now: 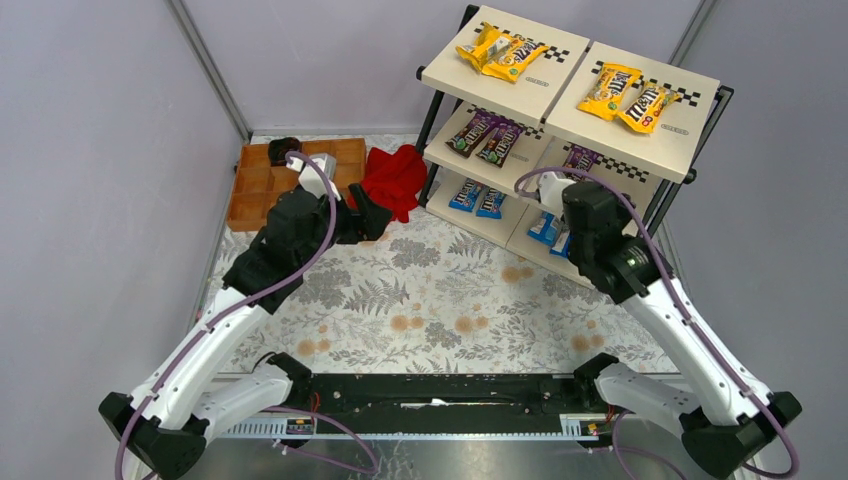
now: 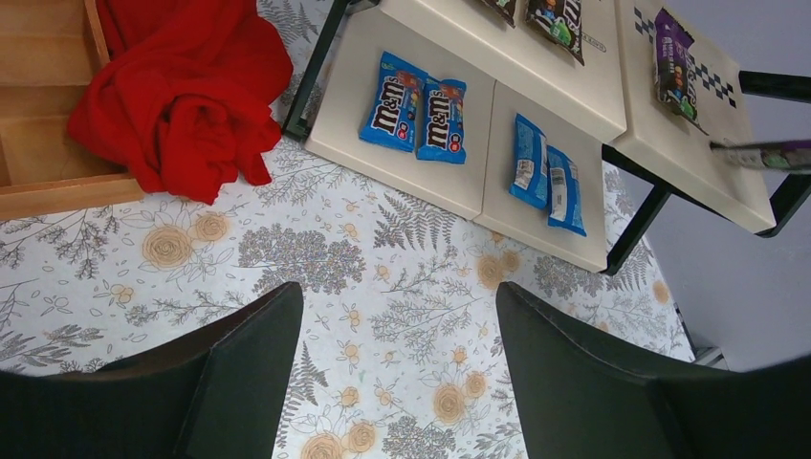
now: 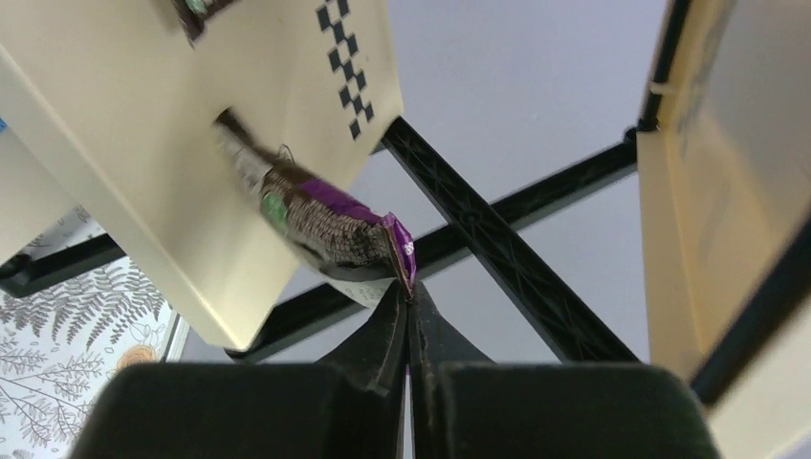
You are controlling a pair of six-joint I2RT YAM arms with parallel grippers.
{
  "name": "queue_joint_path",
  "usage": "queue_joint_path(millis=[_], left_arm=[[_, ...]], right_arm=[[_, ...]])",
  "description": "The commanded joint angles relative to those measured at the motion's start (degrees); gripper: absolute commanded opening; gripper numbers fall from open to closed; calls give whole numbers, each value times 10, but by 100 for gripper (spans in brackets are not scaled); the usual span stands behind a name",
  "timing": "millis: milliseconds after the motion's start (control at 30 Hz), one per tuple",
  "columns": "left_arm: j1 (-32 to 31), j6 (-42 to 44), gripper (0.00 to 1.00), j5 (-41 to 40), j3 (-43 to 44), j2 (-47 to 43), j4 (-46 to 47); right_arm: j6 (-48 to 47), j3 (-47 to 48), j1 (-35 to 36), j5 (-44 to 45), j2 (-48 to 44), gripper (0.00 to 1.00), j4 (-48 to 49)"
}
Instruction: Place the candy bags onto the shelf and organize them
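Note:
The shelf (image 1: 490,88) stands at the back right. Yellow candy bags (image 1: 500,50) lie on its top boards, dark brown ones (image 1: 487,137) and a purple one (image 1: 580,158) on the middle tier, and blue ones (image 1: 476,198) on the bottom tier. My right gripper (image 3: 409,301) is shut on the corner of a purple bag (image 3: 325,225) and holds it at the right end of the right middle board (image 3: 143,143). That bag also shows in the left wrist view (image 2: 765,155). My left gripper (image 2: 397,363) is open and empty above the floral cloth, near the shelf's left foot.
A red cloth (image 1: 393,178) lies bunched left of the shelf, next to a brown compartment tray (image 1: 270,185) with a dark item in one cell. Black cross braces (image 3: 497,249) of the shelf frame run behind the held bag. Grey walls close in on three sides.

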Motion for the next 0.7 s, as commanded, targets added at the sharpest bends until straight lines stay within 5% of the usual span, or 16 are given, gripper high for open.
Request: queue_joint_path(millis=[0, 333, 667], left_arm=[[-6, 15, 79, -19, -5, -21, 20], [-28, 23, 80, -39, -3, -37, 11], [-44, 28, 81, -64, -8, -57, 7]], right_arm=[[1, -4, -16, -34, 35, 0, 38], [22, -38, -49, -71, 76, 0, 53], [-63, -67, -113, -172, 114, 0, 152]])
